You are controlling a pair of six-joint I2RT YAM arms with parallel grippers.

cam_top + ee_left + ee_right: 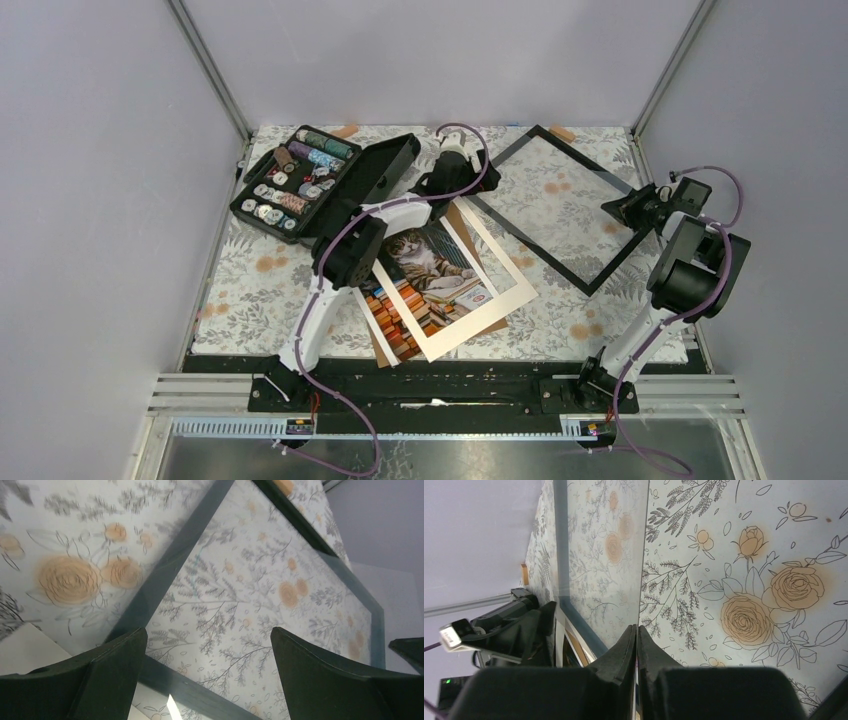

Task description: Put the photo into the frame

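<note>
The frame, thin and black, lies as a diamond on the flowered cloth at centre right, and the cloth shows through it. My right gripper is shut above its right edge; in the right wrist view the right gripper is closed above the frame. My left gripper is open over the frame's left corner, and the left wrist view shows the left gripper wide apart above the frame's bars. The photo of the cat lies under a cream mat on a brown board.
A black case of thread spools stands open at the back left, its lid raised beside the left arm. Grey walls and metal rails close in the table on three sides.
</note>
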